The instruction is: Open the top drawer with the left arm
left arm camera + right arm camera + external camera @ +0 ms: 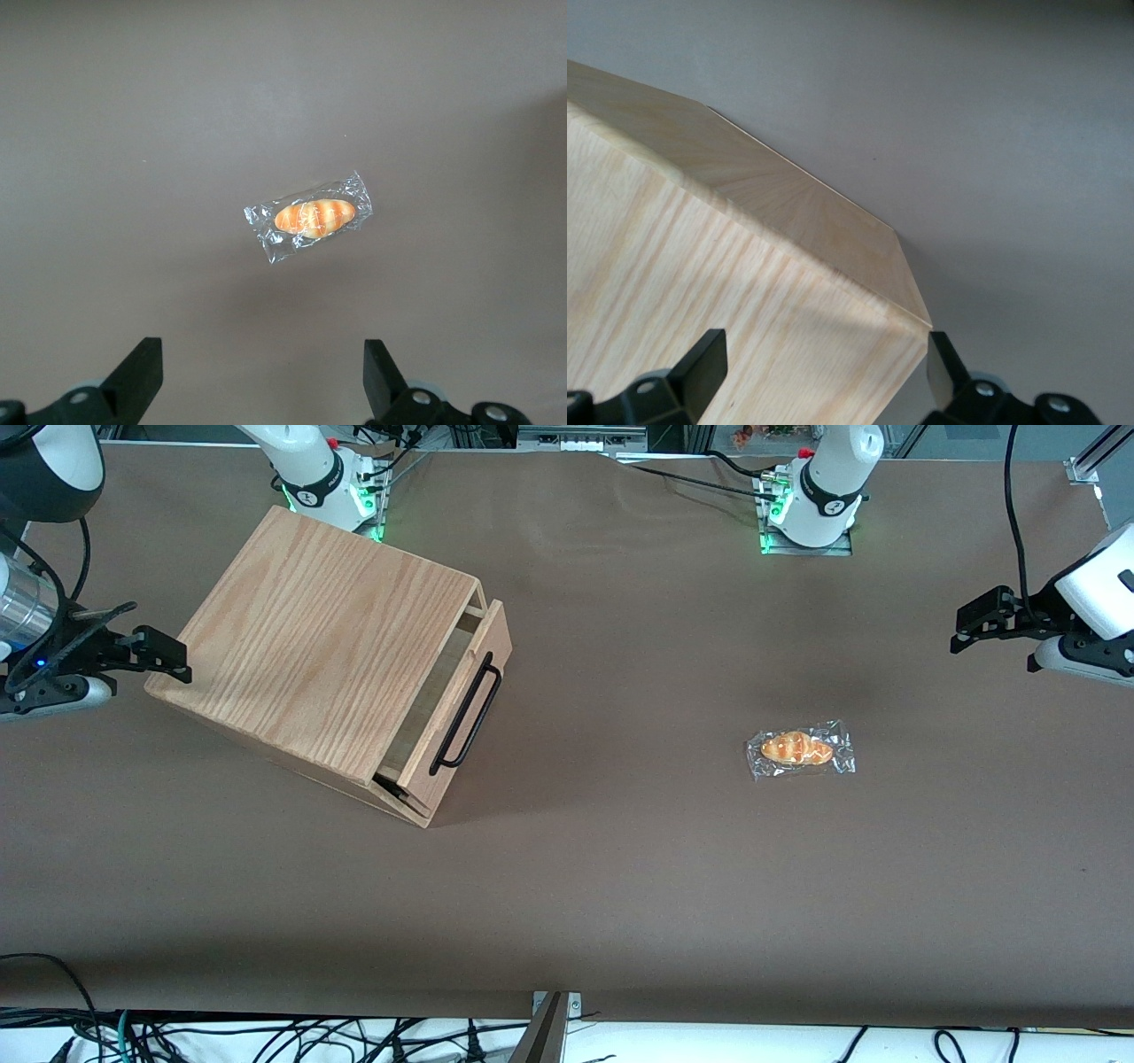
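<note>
Gripper [974, 627] hangs spread wide, three o'clock of the top drawer [456, 700]; risk: clipping the wrapped bread [800, 749] en route.

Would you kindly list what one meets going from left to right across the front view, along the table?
Parked arm's gripper → wooden cabinet → top drawer, pulled partly out → wrapped bread roll → left arm's gripper, open, above the table.

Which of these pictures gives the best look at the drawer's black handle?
The front view: the long thin black metal U-shaped handle shows whole on the light-wood top drawer, which stands pulled partly out. The left wrist view shows only the open tool above a wrapped bread roll; the right wrist view shows only cabinet wood.
</note>
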`<state>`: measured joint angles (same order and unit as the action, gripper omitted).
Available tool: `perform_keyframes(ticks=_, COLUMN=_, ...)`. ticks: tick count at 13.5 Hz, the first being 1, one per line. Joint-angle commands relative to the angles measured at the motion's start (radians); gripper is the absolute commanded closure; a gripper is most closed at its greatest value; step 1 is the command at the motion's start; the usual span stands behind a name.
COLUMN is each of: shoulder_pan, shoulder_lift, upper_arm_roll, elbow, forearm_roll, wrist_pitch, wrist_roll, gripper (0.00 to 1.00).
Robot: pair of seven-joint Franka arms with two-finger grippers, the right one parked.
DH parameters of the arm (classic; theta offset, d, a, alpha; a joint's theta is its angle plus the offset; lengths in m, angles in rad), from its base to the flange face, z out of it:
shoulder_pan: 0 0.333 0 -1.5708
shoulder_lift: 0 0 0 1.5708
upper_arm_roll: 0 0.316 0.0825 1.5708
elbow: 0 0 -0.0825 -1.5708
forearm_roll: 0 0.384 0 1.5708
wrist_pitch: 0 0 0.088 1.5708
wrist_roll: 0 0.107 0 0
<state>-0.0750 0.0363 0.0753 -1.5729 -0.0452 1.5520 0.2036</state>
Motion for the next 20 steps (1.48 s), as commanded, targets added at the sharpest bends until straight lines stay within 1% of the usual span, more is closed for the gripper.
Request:
perform_keyframes(ticks=1, shoulder_pan=0.008, shoulder_lift=-0.006, upper_arm_roll=-0.009, elbow=0.001, forearm_roll=0.033, wrist_pitch=0.007, wrist_roll=0.013, gripper=0.00)
perform_keyframes(ticks=13, shoulder_pan=0.000, shoulder_lift=-0.006, upper_arm_roll=-0.011, elbow=0.001, forearm_roll=0.031, wrist_pitch=0.002, wrist_roll=0.007, gripper=0.00)
perform_keyframes(ticks=16, shoulder_pan=-0.008, shoulder_lift=-0.004, upper_arm_roll=-0.014, elbow=0.001, forearm_roll=0.010, wrist_pitch=-0.003, wrist_roll=-0.003, gripper=0.00)
perform_keyframes(ticks=18, shoulder_pan=-0.008, shoulder_lift=0.016, upper_arm_roll=-0.017, elbow=0.001, forearm_roll=-0.077, wrist_pitch=-0.004, wrist_roll=-0.012, gripper=0.00)
perform_keyframes(ticks=19, shoulder_pan=-0.008, shoulder_lift=0.039, upper_arm_roll=-0.020, elbow=0.001, forearm_roll=-0.114, wrist_pitch=-0.003, wrist_roll=-0.012, gripper=0.00)
perform_keyframes(ticks=20, shoulder_pan=-0.009, shoulder_lift=0.065, upper_arm_roll=-0.020, elbow=0.002, forearm_roll=-0.166, wrist_pitch=-0.004, wrist_roll=-0.021, gripper=0.00)
